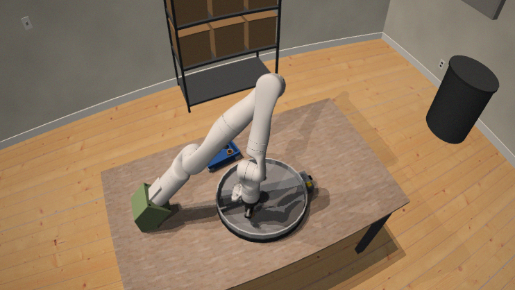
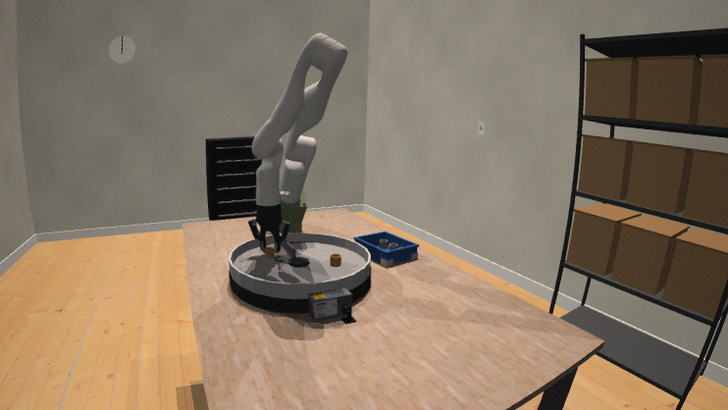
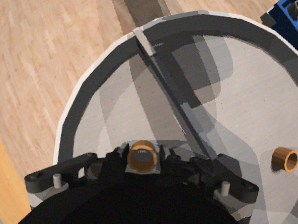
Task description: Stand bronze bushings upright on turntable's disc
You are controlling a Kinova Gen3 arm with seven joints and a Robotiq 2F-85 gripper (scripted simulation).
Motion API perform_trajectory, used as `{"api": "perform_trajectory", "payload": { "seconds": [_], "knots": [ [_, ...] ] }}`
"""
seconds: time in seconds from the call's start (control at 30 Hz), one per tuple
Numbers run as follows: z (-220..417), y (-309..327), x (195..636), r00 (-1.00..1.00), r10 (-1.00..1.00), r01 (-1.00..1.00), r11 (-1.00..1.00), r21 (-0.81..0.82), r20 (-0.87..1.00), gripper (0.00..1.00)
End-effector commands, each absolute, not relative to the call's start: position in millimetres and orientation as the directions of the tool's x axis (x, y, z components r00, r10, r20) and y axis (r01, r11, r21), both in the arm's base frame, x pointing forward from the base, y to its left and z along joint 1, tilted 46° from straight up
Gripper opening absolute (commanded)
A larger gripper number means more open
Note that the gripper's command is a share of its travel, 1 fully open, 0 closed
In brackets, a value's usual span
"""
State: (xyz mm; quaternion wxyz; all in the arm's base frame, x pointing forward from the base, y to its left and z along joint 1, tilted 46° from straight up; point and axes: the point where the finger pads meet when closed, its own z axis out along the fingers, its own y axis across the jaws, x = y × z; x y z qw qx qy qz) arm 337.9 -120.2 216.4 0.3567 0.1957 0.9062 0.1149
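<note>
I see the gripper (image 1: 248,215) (image 2: 270,248) (image 3: 144,152) partly open, its fingers around the left bronze bushing (image 1: 253,214) (image 2: 270,252) (image 3: 131,159) at the disc (image 1: 284,173) (image 2: 321,274) (image 3: 250,90), apparently upright. Caution: if a pad drags during retreat, the bushing may tip. Sideways travel could strike the divider bar (image 2: 288,249) (image 3: 172,97) or near rim wall (image 1: 264,236) (image 2: 300,279). Retract straight up; open room lies above. The right bronze bushing (image 2: 335,260) (image 3: 280,158) stands well apart.

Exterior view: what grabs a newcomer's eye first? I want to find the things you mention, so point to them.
Probably the tall pale arm (image 1: 234,122) (image 2: 300,101), reaching down over the round grey turntable (image 1: 307,201) (image 2: 298,281) (image 3: 65,115) on the table. Next, the orange-brown bushing (image 2: 335,260) (image 3: 285,159) standing on the disc, bright against the grey. Then the blue crate (image 1: 222,161) (image 2: 402,253) (image 3: 286,25) beside the turntable, and the shelf rack (image 1: 182,86) (image 2: 577,152) of brown boxes by the wall.
</note>
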Motion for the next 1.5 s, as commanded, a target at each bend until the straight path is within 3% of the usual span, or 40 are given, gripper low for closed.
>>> {"api": "perform_trajectory", "payload": {
  "seconds": [0.0, 1.47],
  "knots": [
    [217, -120, 338, -0.668, 0.437, 0.273, 0.897, 0.348, -0.602, 0.4],
    [248, -123, 306, -0.649, 0.435, 0.266, 0.898, 0.349, -0.624, 0.4]
  ]
}}
